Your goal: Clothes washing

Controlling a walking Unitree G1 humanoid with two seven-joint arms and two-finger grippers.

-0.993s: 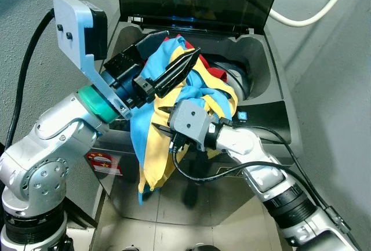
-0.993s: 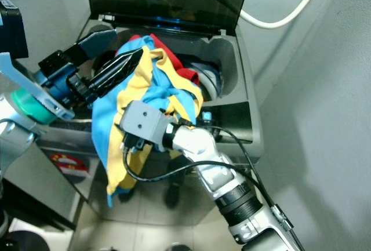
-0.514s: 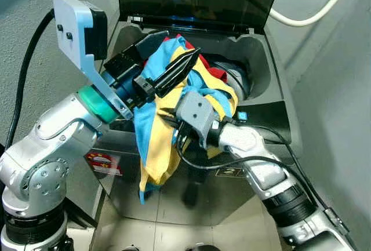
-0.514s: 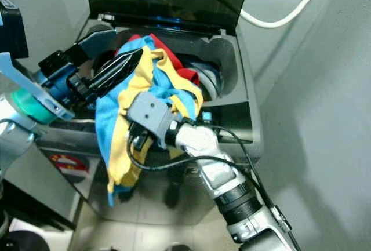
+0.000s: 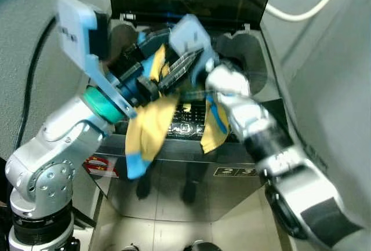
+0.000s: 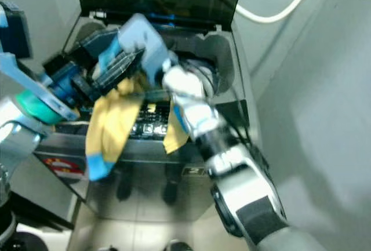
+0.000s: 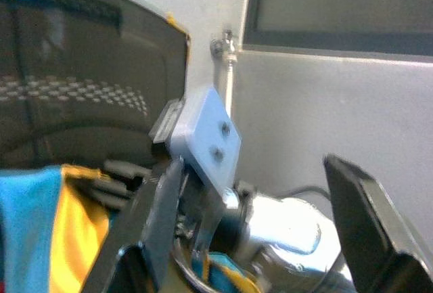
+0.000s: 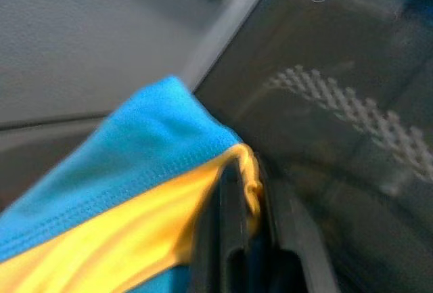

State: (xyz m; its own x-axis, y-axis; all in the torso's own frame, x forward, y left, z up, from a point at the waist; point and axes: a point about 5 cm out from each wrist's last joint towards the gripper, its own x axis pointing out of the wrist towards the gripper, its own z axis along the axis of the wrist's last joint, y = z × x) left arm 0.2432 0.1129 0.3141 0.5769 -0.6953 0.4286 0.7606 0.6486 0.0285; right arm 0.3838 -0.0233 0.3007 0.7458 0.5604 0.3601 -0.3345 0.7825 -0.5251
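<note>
1. Right gripper (image 8: 237, 218) has its fingers pinched on the blue-and-yellow garment (image 5: 152, 124), lifted above the washing machine (image 5: 232, 164).
2. Left gripper (image 5: 182, 68) is spread apart, the cloth draped over it.
3. Risk, as I judge it: the hanging ends could snag on the front rim or slide outside.
4. Drum contents are too blurred to tell.

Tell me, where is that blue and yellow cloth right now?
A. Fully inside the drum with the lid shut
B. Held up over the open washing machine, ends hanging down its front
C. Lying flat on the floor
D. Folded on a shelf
B: the blue and yellow cloth hangs over the front of the open washing machine, gripped by the right gripper.
</note>
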